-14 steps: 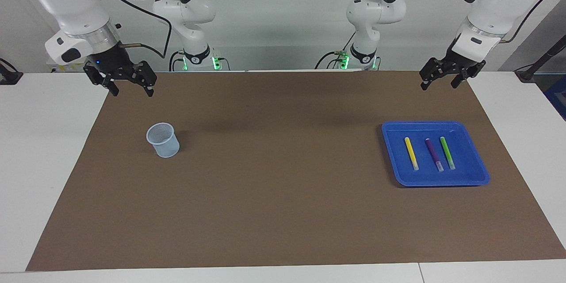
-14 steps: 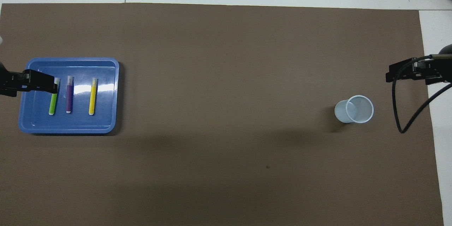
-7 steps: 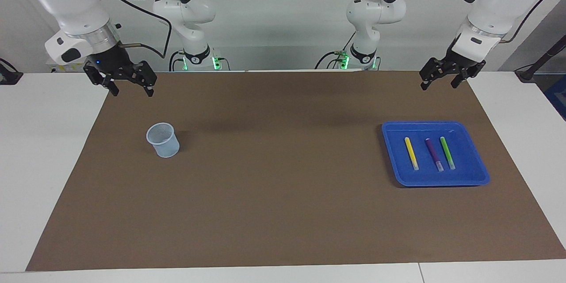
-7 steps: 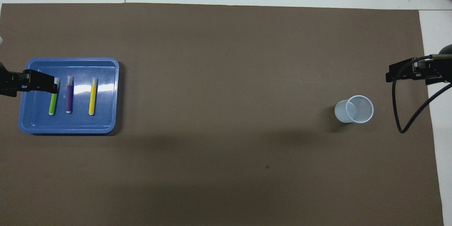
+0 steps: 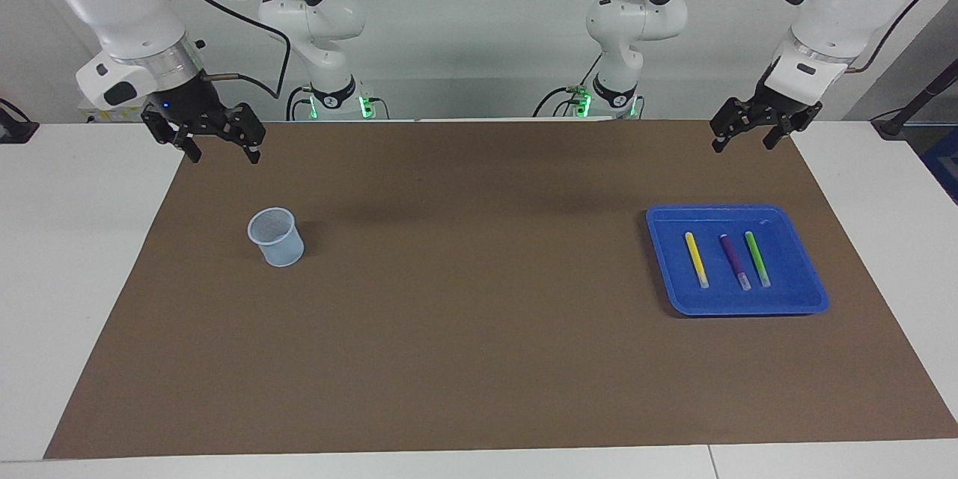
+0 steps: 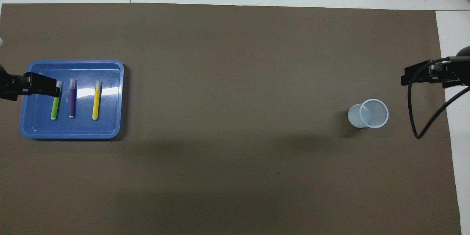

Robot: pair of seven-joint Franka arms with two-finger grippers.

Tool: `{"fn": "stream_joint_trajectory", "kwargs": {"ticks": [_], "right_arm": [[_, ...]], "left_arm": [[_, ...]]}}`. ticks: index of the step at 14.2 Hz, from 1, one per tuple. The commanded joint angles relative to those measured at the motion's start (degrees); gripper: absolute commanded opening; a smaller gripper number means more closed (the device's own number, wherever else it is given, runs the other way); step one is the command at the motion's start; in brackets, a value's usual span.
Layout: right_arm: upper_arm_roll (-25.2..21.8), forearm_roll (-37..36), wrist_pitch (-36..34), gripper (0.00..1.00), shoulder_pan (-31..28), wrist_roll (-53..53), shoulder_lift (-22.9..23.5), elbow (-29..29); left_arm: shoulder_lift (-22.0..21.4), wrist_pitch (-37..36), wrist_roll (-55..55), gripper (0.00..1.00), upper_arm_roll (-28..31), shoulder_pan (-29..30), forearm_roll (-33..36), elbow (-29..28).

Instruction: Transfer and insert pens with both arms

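Three pens lie side by side in a blue tray point(image 5: 814, 293) at the left arm's end of the table: yellow point(image 5: 696, 260), purple point(image 5: 733, 261), green point(image 5: 757, 258). The overhead view shows the green pen point(image 6: 55, 104), the purple pen point(image 6: 72, 100) and the yellow pen point(image 6: 96, 100) in the tray point(image 6: 73, 134). My left gripper point(image 5: 742, 144) hangs open in the air over the brown mat, holding nothing. From above, the left gripper point(image 6: 46, 85) covers part of the green pen. My right gripper point(image 5: 223, 157) hangs open and empty over the mat's corner at the other end.
A pale blue cup point(image 5: 277, 238) stands upright on the brown mat point(image 5: 479, 329) toward the right arm's end, also seen from above point(image 6: 369, 114). Two smaller white arms with green lights stand at the back. A black cable point(image 6: 413, 117) loops down from the right wrist.
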Motion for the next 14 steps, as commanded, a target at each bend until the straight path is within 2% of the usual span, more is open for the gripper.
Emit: {"fn": "stream_joint_trajectory", "kwargs": {"ticks": [1,10,14], "right_arm": [[0.42,1.26,0.15,1.00,-0.60,0.20,-0.80,-0.59],[0.42,1.26,0.15,1.00,-0.60,0.20,-0.80,-0.59],[0.42,1.26,0.15,1.00,-0.60,0.20,-0.80,-0.59]], "left_arm": [[-0.61,0.20,-0.31,1.00,-0.12,0.40,-0.33,-0.28],[-0.70,4.41,-0.23,1.00,-0.12,2.24,-0.15,-3.79],[-0.52,11.78,-0.23,1.00,-0.12,2.25,-0.15,-10.28]]}}
